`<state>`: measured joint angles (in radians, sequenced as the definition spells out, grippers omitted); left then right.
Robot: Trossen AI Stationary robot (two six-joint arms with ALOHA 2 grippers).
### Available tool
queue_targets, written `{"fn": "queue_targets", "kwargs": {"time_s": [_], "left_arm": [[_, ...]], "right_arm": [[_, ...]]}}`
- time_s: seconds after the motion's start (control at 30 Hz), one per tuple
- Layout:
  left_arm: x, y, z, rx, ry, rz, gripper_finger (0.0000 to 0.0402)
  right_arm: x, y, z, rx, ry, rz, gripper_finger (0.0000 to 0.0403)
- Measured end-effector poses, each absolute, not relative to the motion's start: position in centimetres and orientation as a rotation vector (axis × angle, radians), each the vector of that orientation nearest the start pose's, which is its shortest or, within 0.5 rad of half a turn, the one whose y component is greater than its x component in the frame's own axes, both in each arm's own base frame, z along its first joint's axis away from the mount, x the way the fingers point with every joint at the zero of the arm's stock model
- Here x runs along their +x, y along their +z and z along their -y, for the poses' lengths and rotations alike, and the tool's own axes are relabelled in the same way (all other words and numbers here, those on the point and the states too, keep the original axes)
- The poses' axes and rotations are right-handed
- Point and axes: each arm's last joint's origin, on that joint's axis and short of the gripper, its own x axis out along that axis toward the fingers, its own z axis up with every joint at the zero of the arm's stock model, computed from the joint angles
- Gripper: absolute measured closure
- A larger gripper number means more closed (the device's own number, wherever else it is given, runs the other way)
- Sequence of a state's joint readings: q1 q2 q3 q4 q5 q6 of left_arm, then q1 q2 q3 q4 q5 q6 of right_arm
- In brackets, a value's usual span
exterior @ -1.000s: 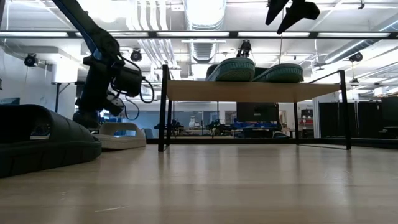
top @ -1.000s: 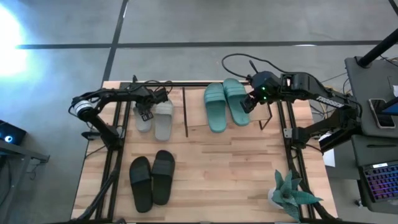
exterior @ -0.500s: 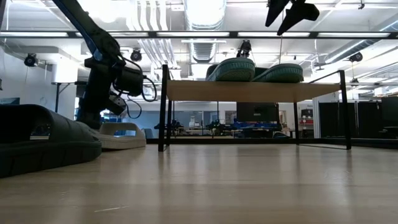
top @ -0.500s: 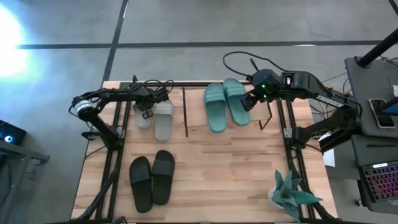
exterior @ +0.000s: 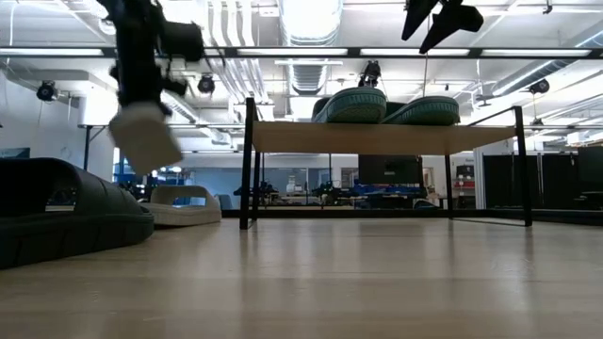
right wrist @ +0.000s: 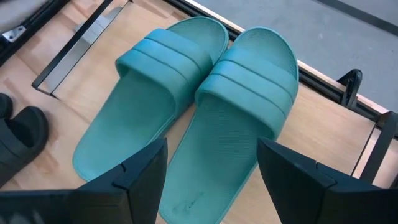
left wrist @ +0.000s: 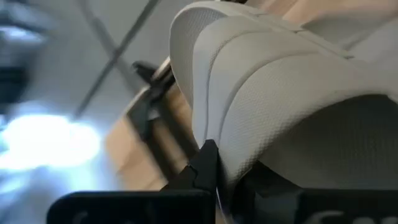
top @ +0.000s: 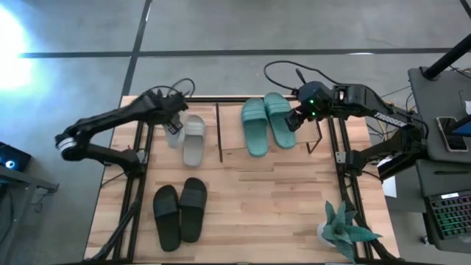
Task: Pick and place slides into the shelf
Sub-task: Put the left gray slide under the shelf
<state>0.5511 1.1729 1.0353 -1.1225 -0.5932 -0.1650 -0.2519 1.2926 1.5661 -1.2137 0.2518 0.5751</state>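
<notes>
My left gripper (top: 175, 125) is shut on one light grey slide (exterior: 146, 137), which hangs in the air left of the shelf. Its mate (top: 194, 141) lies flat on the table beside it. The teal slides (top: 266, 124) lie side by side on the shelf's wooden top (exterior: 377, 137). My right gripper (right wrist: 211, 180) hovers open above them, touching nothing. The black slides (top: 179, 212) lie soles down near the table's front left. My left gripper holds the grey slide by its wide ribbed strap (left wrist: 249, 118), with a finger (left wrist: 207, 163) at the strap's edge. It comes from above. The slide hangs tilted below the fingers, clear of the table. How the second finger lies is hidden by the strap.
The shelf's black wire frame (top: 219, 134) stands just right of the grey slides. A potted plant (top: 343, 230) sits at the front right corner. Black frame rails (top: 137, 184) run along the table's left and right sides. Bare wood lies in the middle front.
My left gripper has shut on one grey slide and risen, lifting it clear of the table so that it hangs tilted. The other grey slide has stayed in place.
</notes>
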Motion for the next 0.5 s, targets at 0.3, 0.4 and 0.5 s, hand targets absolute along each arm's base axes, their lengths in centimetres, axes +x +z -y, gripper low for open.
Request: {"fn": "queue_targets", "kwargs": {"time_s": [0.3, 0.4, 0.5], "left_arm": [[17.5, 33.3, -4.2, -0.242, 0.784, -1.073, 0.0401], [19.1, 33.9, -1.7, -0.264, 0.699, -1.09, 0.0401], [21.1, 34.3, 0.7, -0.294, 0.665, -1.114, 0.0401]], "right_arm": [[21.5, 40.4, 6.4, 0.497, -0.717, -0.796, 0.0165], [21.5, 40.4, 6.3, 0.482, -0.692, -0.808, 0.0165], [21.5, 40.4, 6.3, 0.473, -0.674, -0.818, 0.0165]]}}
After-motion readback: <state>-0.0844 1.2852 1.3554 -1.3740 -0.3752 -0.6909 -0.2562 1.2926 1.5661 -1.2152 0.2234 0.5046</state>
